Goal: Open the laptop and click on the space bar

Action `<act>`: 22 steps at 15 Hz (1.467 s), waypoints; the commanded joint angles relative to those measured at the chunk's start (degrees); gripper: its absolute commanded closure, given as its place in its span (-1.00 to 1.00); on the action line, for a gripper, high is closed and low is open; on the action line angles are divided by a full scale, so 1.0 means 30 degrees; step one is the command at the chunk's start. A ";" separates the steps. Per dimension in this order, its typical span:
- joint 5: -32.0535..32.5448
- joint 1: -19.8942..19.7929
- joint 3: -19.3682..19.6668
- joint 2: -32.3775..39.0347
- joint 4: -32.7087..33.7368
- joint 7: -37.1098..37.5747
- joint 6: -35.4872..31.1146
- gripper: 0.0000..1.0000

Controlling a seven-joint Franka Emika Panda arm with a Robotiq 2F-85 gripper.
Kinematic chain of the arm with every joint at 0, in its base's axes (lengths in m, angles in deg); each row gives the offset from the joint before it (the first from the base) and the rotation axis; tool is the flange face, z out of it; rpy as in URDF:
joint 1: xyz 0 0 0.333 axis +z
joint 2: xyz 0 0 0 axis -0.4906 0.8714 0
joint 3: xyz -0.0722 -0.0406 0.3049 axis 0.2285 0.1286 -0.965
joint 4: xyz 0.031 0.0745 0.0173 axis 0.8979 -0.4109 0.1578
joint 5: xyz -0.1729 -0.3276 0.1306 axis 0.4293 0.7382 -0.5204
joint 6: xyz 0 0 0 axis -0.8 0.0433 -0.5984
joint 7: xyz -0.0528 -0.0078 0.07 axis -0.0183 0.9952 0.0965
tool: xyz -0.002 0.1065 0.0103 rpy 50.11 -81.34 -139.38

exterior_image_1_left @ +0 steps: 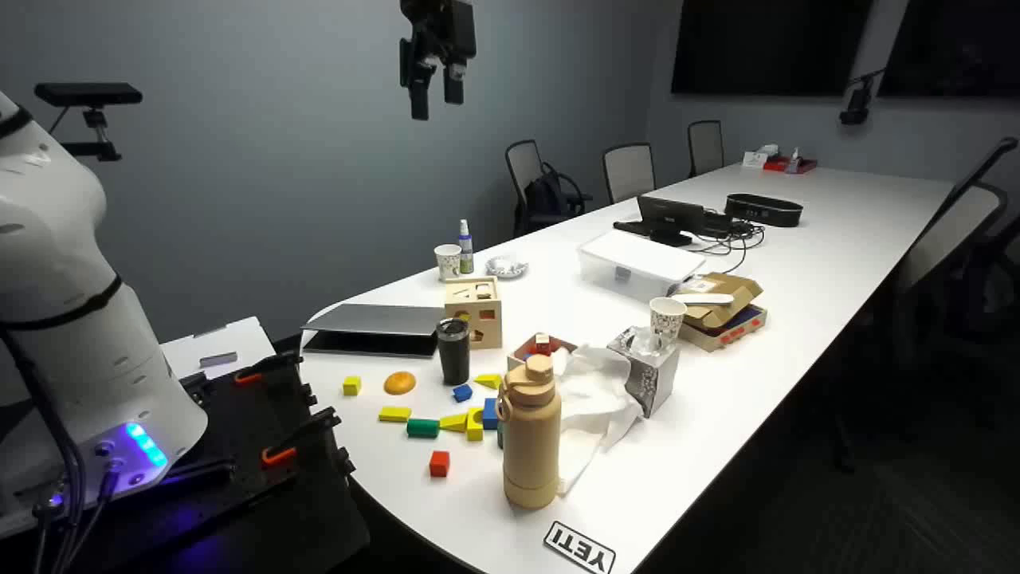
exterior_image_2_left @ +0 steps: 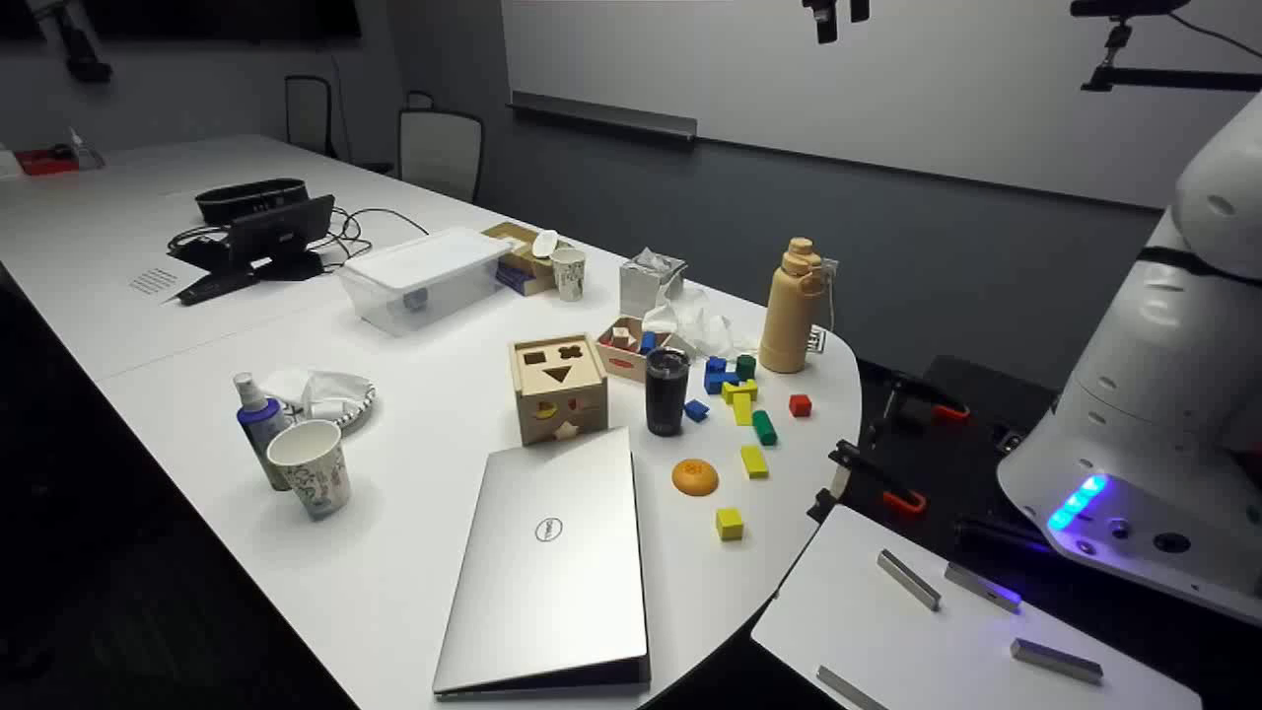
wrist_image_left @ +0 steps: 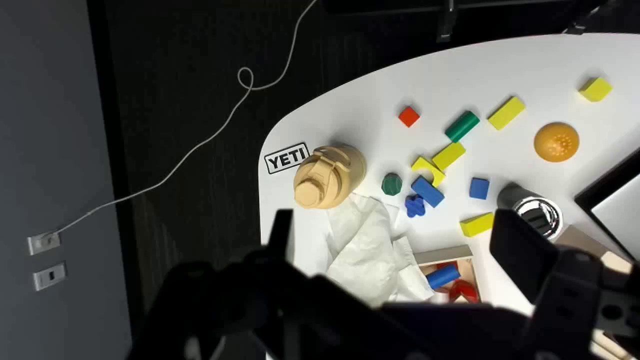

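In an exterior view, the gripper [exterior_image_1_left: 437,100] is hovering above the table [exterior_image_1_left: 829,263], jaws standing apart; the laptop [exterior_image_1_left: 381,317] is lying ajar, left of the wooden box [exterior_image_1_left: 478,302].

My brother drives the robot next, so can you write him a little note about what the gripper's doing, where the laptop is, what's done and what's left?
Gripper: open, holding nothing, high above the table.
Laptop: on the table's rounded end, beside the wooden shape box and near the dark tumbler.
Done: the lid is a little ajar, with a dark gap under it. The pictures don't show who raised it.
Left: open the lid the rest of the way, then press the space bar, which is out of sight now.
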 commanded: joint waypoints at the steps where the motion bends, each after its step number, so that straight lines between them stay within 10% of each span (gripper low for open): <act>1: 0.0068 0.0337 0.0283 0.0009 0.0047 0.0065 0.0062 -1.00; 11: -0.8120 0.1468 0.1702 -0.0063 -0.2273 -0.4748 -0.0137 -1.00; 22: -1.9852 0.1911 0.1636 -0.0868 -1.2226 -1.0290 -0.5953 -1.00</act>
